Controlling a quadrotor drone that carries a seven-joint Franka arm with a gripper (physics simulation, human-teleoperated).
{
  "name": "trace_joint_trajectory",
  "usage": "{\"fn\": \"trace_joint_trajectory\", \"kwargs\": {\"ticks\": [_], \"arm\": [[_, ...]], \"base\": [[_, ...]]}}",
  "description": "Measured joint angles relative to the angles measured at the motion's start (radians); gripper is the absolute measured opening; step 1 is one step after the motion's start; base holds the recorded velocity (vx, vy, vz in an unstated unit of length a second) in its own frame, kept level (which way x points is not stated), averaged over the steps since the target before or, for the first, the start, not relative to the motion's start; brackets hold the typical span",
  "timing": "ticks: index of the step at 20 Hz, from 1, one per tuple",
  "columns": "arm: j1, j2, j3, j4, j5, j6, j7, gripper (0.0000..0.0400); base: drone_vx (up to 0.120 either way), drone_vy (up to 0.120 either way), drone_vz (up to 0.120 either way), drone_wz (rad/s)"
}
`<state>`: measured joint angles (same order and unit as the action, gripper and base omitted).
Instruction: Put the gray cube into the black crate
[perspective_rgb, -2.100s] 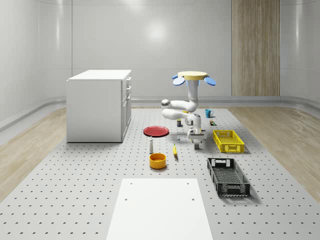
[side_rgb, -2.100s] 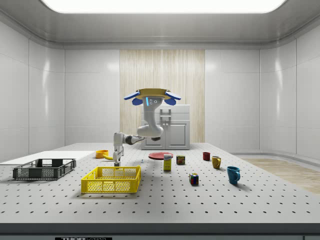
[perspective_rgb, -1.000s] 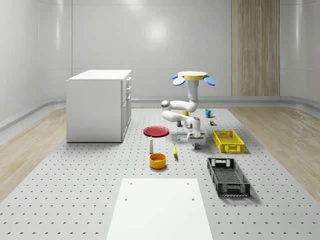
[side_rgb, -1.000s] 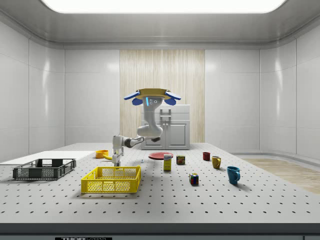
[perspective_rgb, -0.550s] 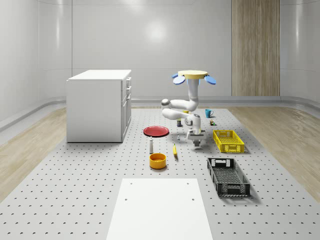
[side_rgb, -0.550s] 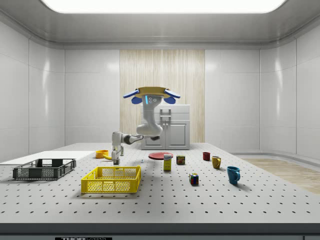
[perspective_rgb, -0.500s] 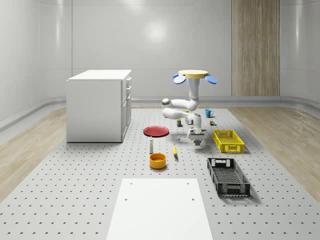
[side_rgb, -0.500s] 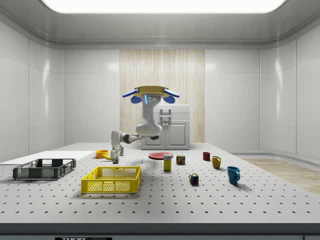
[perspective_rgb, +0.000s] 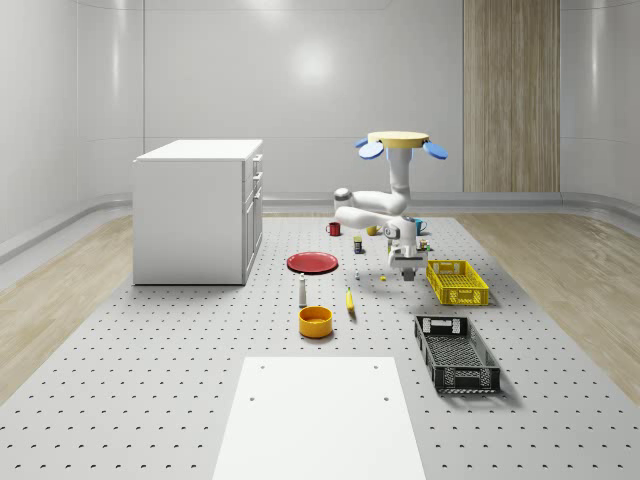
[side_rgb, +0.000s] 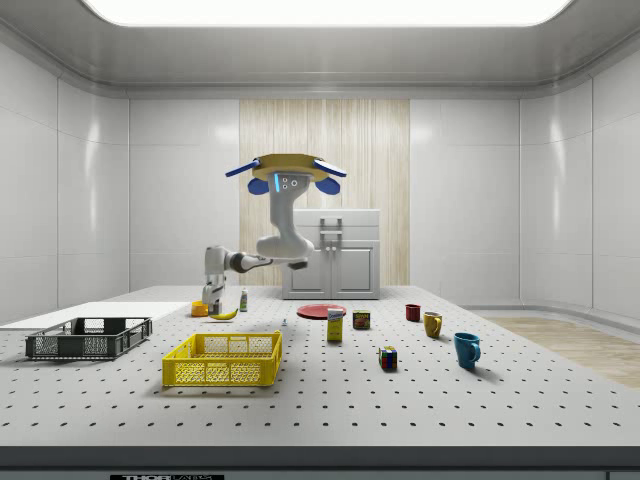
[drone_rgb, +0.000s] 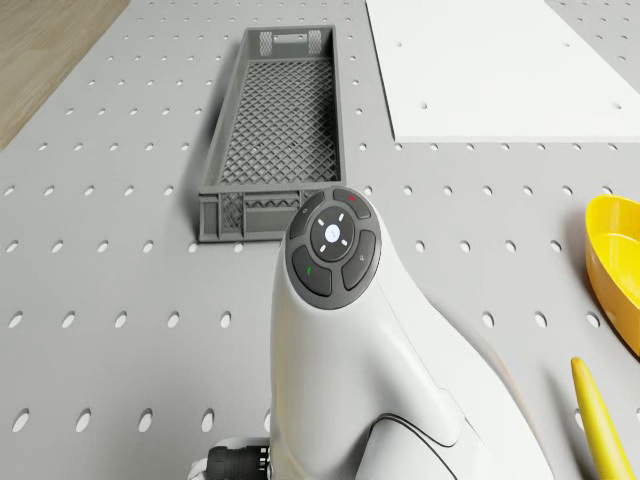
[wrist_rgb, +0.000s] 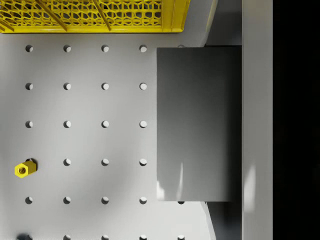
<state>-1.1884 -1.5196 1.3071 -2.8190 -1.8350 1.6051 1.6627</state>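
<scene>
Carrying the gray cube between its fingers, the gripper hangs clear of the perforated table. In the wrist view the cube sits clamped in the jaws with the table surface well below it, so the fingers are closed on the cube.

Change since the earlier pictures: the gripper was down at table level just beside the yellow crate; it now sits higher, and the drone has risen and shifted toward the whole-scene view's right. The drone hovers above the table, near the yellow crate. In the side view the gripper has moved toward that view's left, the side where the black crate lies.

Meaning for the task: judged from this, the pick is complete and the transport step is in hand. The black crate remains apart from the gripper, in front of the yellow crate. The drone view shows the black crate ahead of the arm, with nothing inside it.
</scene>
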Motion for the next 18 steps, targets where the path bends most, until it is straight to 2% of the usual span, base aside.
{"fn": "trace_joint_trajectory", "kwargs": {"ticks": [5,17,18], "arm": [[-0.001,-0.004,0.004,-0.001,0.005,0.002,0.001,0.0250],[-0.003,-0.012,0.007,-0.001,0.010,0.009,0.003,0.0250],[-0.003,-0.012,0.007,-0.001,0.011,0.010,0.003,0.0250]], "base": [[0.120,0.120,0.104,0.000],[0.120,0.120,0.000,0.000],[0.120,0.000,0.000,0.000]]}}
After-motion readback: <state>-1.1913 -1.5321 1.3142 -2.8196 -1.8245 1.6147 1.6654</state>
